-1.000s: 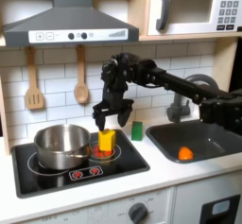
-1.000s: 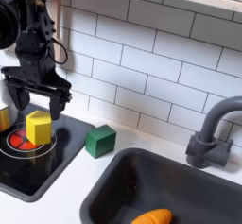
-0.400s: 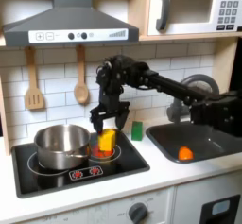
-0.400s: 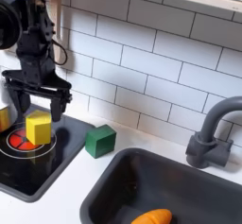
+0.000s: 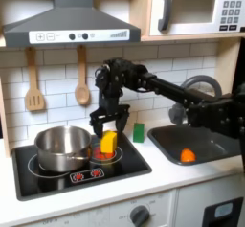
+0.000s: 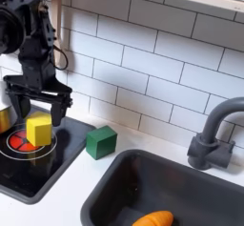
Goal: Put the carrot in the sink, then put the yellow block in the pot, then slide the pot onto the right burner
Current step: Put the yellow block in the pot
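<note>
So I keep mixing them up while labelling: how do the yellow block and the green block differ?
Colour: the yellow block is yellow, the green block is dark green. Place: the yellow block sits on a red burner ring of the black cooktop, while the green block rests on the white counter beside it. The open gripper hangs over the yellow block; nothing is over the green block. Both are small, free-standing cubes.

Orange carrot (image 5: 188, 155) lying in grey sink (image 5: 215, 133), yellow block (image 6: 38, 129) upright on right burner (image 6: 19, 146), steel pot (image 5: 63, 147) on left burner
</note>
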